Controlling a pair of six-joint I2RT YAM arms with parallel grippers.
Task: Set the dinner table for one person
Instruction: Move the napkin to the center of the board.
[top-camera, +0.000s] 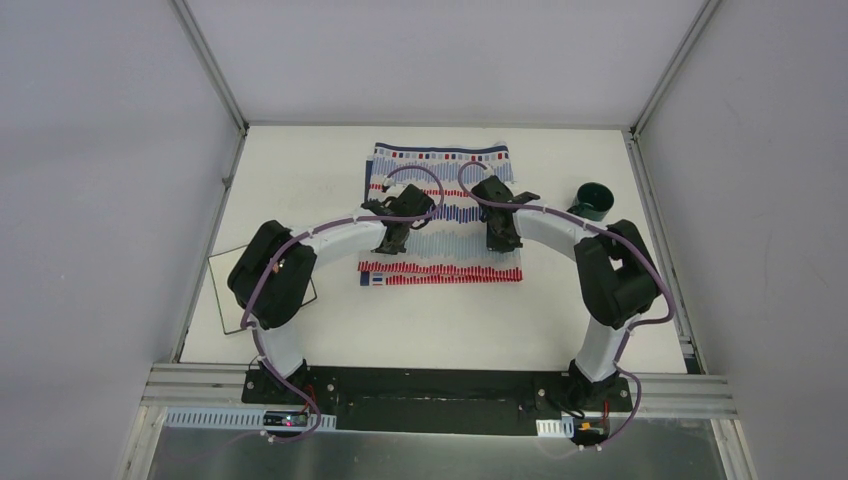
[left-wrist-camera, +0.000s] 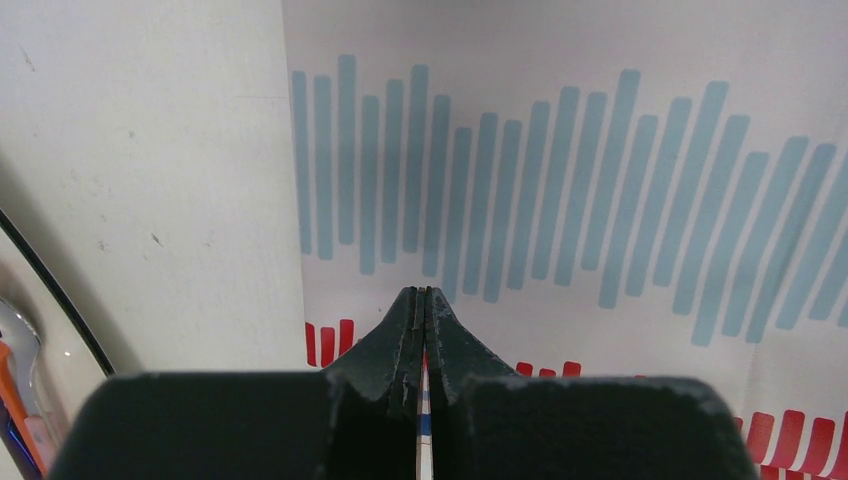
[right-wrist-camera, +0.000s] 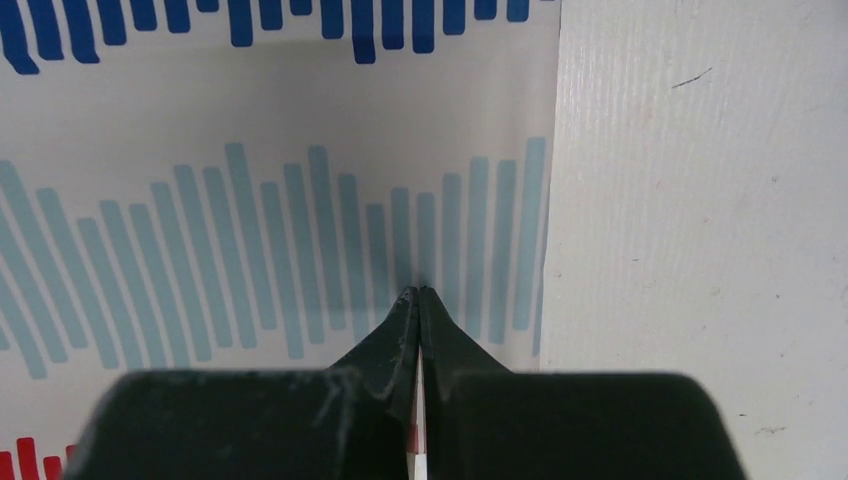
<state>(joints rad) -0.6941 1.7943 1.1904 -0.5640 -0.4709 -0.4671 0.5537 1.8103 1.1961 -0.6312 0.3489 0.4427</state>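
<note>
**Both pincers closed over the striped cloth on the tabletop**

At the left side of the white tabletop (top-camera: 440, 320), a white square plate (top-camera: 220, 295) with a dark rim is seen, partly covered by the elbow of the left arm. The tabletop itself fills the middle of the top view, and it is bordered by grey rails.

The left pincer (top-camera: 388, 245) is lowered on the near left part of the striped cloth (top-camera: 450, 225). In the left wrist view its fingertips (left-wrist-camera: 424, 292) are pressed together over pale blue bars of the cloth (left-wrist-camera: 560, 150), with bare tabletop (left-wrist-camera: 150, 200) just to the side. A thin strip of colour is seen in the slit behind the tips (whether fabric is pinched there cannot be told).

The cloth is spread flat in the far middle of the tabletop, and red bars run along its near edge.

The right pincer (top-camera: 503, 240) is placed on the near right part of the cloth. In the right wrist view it (right-wrist-camera: 419, 290) is closed too, close to the edge of the cloth (right-wrist-camera: 250, 120), beside bare tabletop (right-wrist-camera: 700, 250).

At the far right, a dark green cup (top-camera: 598, 198) is standing upright on the tabletop, apart from the cloth.
</note>
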